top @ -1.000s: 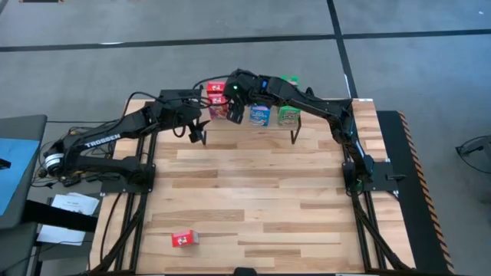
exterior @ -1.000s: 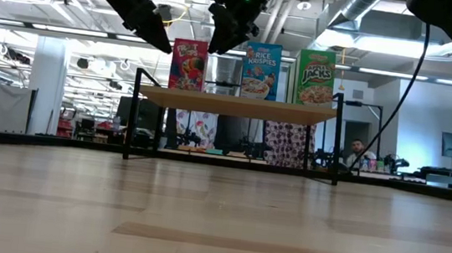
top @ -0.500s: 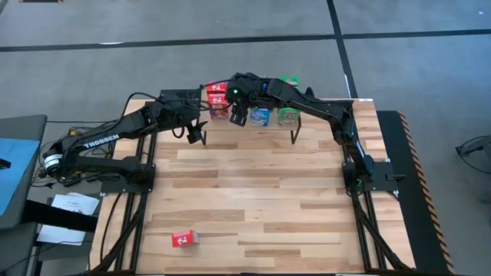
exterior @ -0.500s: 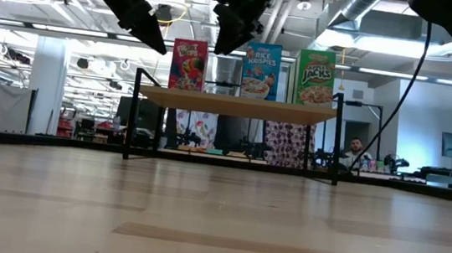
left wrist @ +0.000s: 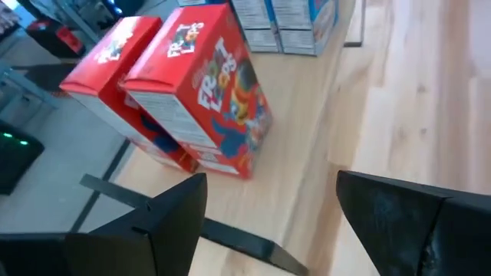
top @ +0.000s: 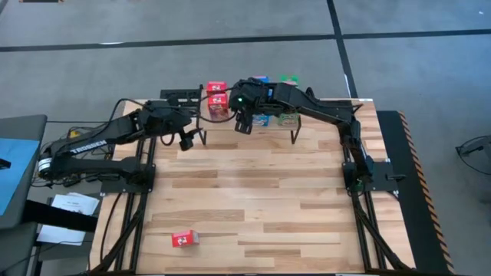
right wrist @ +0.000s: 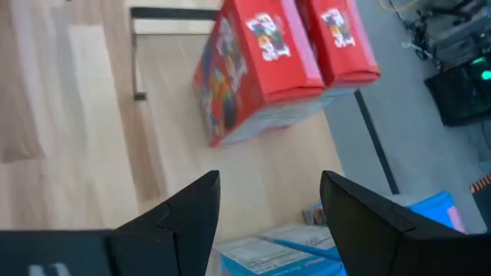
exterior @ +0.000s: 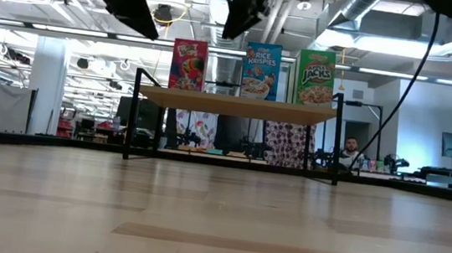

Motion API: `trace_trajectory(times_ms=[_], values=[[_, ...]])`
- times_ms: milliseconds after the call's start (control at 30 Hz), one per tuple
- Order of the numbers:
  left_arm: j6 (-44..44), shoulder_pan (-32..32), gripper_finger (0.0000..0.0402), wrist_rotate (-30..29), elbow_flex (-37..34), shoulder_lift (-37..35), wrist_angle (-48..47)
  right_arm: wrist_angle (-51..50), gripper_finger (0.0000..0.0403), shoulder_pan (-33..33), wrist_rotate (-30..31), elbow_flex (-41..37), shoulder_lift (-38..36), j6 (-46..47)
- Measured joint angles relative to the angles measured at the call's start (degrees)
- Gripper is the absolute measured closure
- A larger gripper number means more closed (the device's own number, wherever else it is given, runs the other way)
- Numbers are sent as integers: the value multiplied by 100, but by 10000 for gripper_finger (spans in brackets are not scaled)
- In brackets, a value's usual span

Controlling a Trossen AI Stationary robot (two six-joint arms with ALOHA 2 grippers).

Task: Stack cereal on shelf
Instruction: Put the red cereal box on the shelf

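From above, the shelf (top: 285,125) sits at the far edge of the table (top: 253,199), partly covered by both arms, and one red cereal box (top: 184,239) lies alone on the near left of the table, which no other view catches. The level view shows instead what stands on the shelf top (exterior: 237,105): a red box (exterior: 188,64), a blue box (exterior: 260,70) and a green box (exterior: 316,78) upright in a row with their fronts facing the camera. The left wrist view adds that a second red box (left wrist: 115,73) stands directly behind the front red one (left wrist: 203,96). The left gripper (top: 184,140) hangs beside the shelf's left end, fingers spread wide and empty. The right gripper (top: 242,124) hovers above the shelf front near the red boxes, fingers parted, holding nothing.
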Motion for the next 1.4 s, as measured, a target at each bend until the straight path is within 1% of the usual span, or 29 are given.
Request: trace_trajectory(times_ms=[167, 233, 300, 367, 500, 667, 800, 933, 1033, 1233, 1400], values=[[-396, -196, 123, -7, 0, -390, -292, -105, 152, 241, 2, -1, -224, 60], [-543, -273, 123, -9, 0, -521, -432, -272, 152, 367, -1, -14, -338, 186], [-676, -351, 123, 1, 0, -642, -621, -182, 152, 516, 0, 10, -396, 326], [-788, -444, 123, 5, 1, -737, -766, -379, 152, 651, -4, -12, -460, 499], [-959, -652, 123, 17, 2, -876, -1018, -326, 152, 950, -3, -8, -491, 863], [-1165, -928, 123, 260, 0, -931, -1085, -357, 152, 1292, -9, -8, -543, 1106], [-1446, -1167, 123, 644, 2, -957, -1104, -343, 152, 1570, -20, -8, -538, 1104], [-1907, -1437, 123, 892, 2, -988, -1180, -318, 152, 1813, -22, -8, -536, 1087], [-2328, -1661, 123, 965, 2, -1014, -1245, -303, 152, 1968, -22, -8, -536, 936], [-3394, -2212, 123, 1586, 2, -1006, -1247, -265, 152, 2230, -22, -8, -534, 1100], [-4262, -2762, 123, 1640, 2, -1006, -1176, -266, 152, 2387, -33, -8, -534, 1291]])
